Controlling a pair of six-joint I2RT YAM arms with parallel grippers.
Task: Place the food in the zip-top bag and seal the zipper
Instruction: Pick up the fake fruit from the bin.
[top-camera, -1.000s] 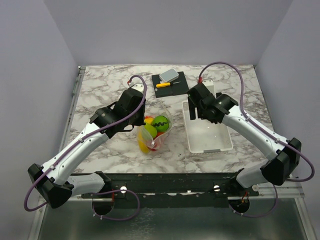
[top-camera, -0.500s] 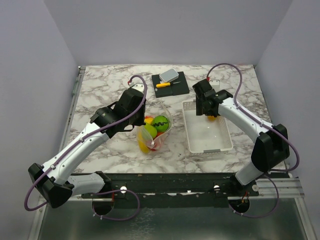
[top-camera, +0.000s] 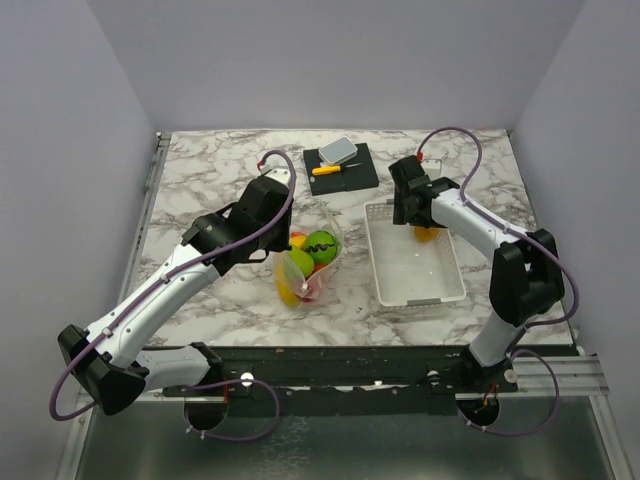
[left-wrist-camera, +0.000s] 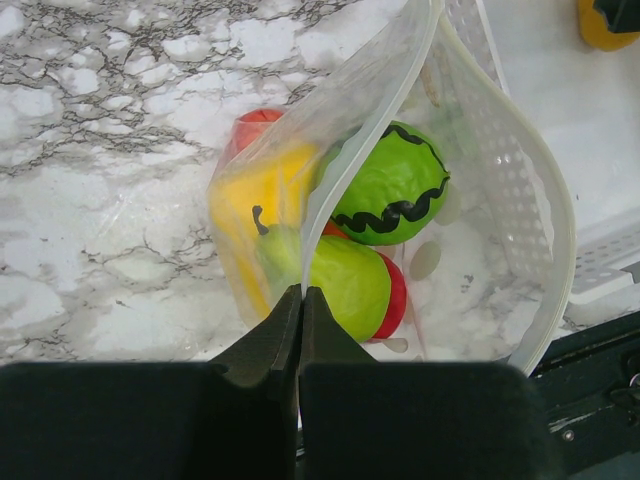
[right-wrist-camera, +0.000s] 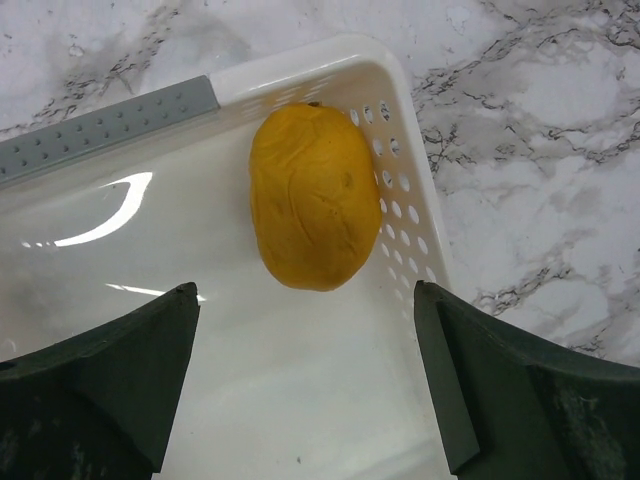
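While the left tool stays out of the way near the middle of the marble bench, its jaws are clenched tight on one edge of the zip-top bag, pinching the thin plastic between the two black fingertips. The bag sits on the bench just left of the white basket, its mouth gaping wide, so the zipper along the rim is plainly unsealed. Several pieces of the food are already inside: a green fruit marked with a black zigzag, a second, paler green piece below it, a yellow fruit against the near wall, and a red fruit showing behind that.

Over on the right, the right tool hangs above the far end of the basket with its jaws spread wide, grasping nothing. Below it, an orange fruit lies alone on the basket floor, tucked into the corner against the perforated side wall. From the wrist view the fruit sits between the two open fingers but lower down, with neither finger touching it.

At the far side of the bench a dark board carries a yellow-handled knife.
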